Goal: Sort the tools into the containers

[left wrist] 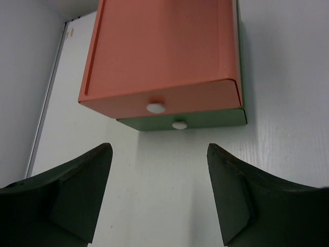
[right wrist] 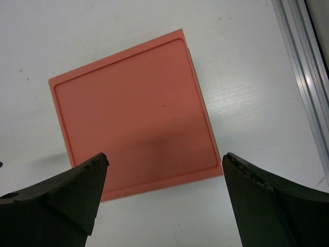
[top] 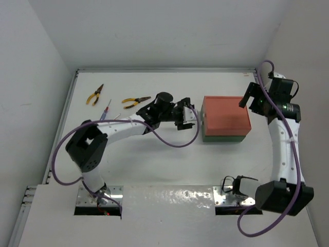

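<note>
The box stands right of centre, both trays pushed in: salmon-red upper tray (top: 225,116) over dark green lower tray (top: 224,138). In the left wrist view the salmon tray (left wrist: 159,56) and green tray (left wrist: 216,118) each show a white knob facing my fingers. My left gripper (top: 185,117) (left wrist: 158,149) is open and empty, just left of the box front. My right gripper (top: 248,96) (right wrist: 164,159) is open and empty above the box's far right corner, over the salmon top (right wrist: 133,113). Two yellow-handled pliers (top: 94,94) (top: 135,102) and one screwdriver (top: 106,110) lie at the far left.
The left arm (top: 123,128) stretches across the table middle, and a purple cable (top: 175,141) loops below it. White walls close the far and left sides. A metal rail (right wrist: 300,77) runs along the table's right edge. Other screwdrivers do not show clearly.
</note>
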